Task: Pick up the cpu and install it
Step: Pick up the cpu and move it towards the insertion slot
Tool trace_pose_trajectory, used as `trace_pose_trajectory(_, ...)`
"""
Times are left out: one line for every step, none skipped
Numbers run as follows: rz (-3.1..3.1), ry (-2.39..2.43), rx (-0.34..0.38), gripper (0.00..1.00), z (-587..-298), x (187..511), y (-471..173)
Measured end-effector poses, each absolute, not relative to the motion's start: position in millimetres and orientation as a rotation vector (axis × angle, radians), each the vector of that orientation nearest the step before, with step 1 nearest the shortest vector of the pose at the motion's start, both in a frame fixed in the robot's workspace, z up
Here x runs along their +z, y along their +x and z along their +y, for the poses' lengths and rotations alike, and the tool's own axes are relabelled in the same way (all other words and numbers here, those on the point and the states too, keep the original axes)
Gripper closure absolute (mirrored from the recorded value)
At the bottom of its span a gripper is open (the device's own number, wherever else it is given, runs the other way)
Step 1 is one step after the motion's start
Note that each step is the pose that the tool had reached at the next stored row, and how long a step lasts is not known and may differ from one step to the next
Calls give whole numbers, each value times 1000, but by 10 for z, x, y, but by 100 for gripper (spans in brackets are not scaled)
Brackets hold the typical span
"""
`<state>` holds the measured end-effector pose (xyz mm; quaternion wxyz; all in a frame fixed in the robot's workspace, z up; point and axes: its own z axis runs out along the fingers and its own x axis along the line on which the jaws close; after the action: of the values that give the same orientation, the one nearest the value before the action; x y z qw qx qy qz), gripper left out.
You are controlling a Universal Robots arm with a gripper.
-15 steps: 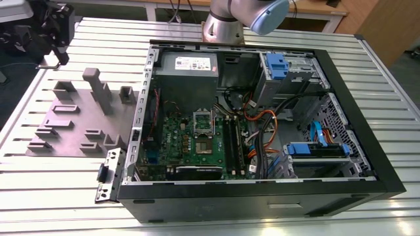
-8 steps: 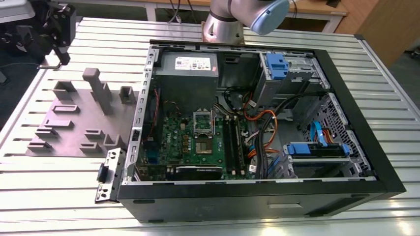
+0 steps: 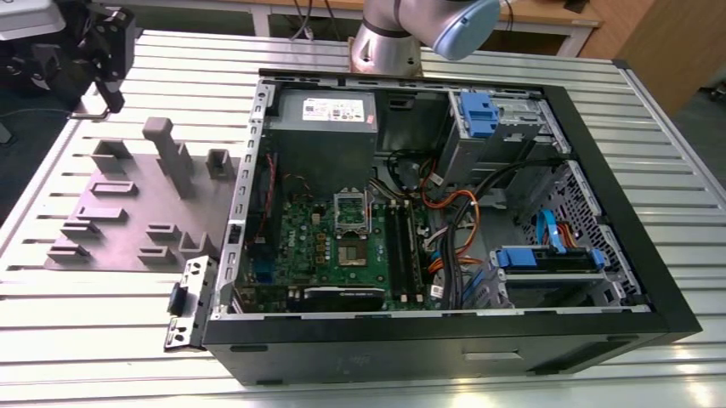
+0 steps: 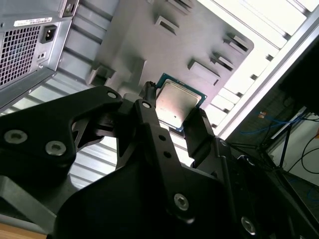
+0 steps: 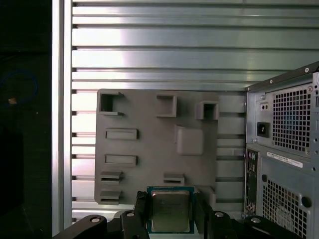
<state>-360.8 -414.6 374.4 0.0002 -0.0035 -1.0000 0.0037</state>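
The cpu (image 5: 170, 211) is a small flat square chip with a dull silver top and a green rim. My gripper (image 5: 171, 215) is shut on it, one black finger (image 5: 141, 209) on each side. In the second wrist view the cpu (image 4: 179, 102) hangs in the air between the fingers (image 4: 199, 129) of the gripper (image 4: 174, 106), above the grey fixture plate (image 4: 164, 45). In the exterior view the gripper (image 3: 104, 85) is at the far left, past the far end of the grey plate (image 3: 125, 212). The silver socket frame (image 3: 352, 210) sits on the green motherboard inside the open computer case (image 3: 635, 323).
The grey plate (image 5: 149, 144) carries several raised blocks and slots and lies on the ribbed metal table (image 3: 68, 340). The case's rear panel (image 5: 284, 149) stands beside the plate. Cables and blue drive bays (image 3: 545, 259) fill the case's right half. The arm's base (image 3: 386, 47) stands behind the case.
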Motion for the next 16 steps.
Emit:
trace_pose_trajectory(-3141, -11, 12, 53, -4146, 3743, -3602)
trace_pose_trajectory(-3141, -11, 12, 53, -4146, 3742, -3597)
trace_pose_trajectory(-3141, -11, 12, 53, -4146, 3741, -3593)
trace_pose_trajectory(-3142, -11, 12, 53, -4148, 3741, -3590)
trace_pose_trajectory(-3142, -11, 12, 53, -4149, 3740, -3587)
trace_pose_trajectory(-3142, -11, 12, 53, -4150, 3740, -3584)
trace_pose_trajectory(-3144, -11, 12, 53, -4151, 3740, -3582)
trace_pose_trajectory(-3145, -11, 12, 53, -4152, 3739, -3579)
trace_pose_trajectory(-3147, -11, 12, 53, -4154, 3738, -3576)
trace_pose_trajectory(-3148, -11, 12, 53, -4157, 3737, -3572)
trace_pose_trajectory(-3148, -11, 12, 53, -4160, 3736, -3566)
trace_pose_trajectory(-3148, -11, 12, 53, -4164, 3735, -3559)
trace_pose_trajectory(-3148, -11, 12, 53, -4173, 3735, -3548)
trace_pose_trajectory(-3148, -11, 12, 53, -4181, 3735, -3537)
trace_pose_trajectory(-3148, -11, 12, 53, -4190, 3735, -3527)
trace_pose_trajectory(-3148, -11, 12, 53, -4200, 3735, -3519)
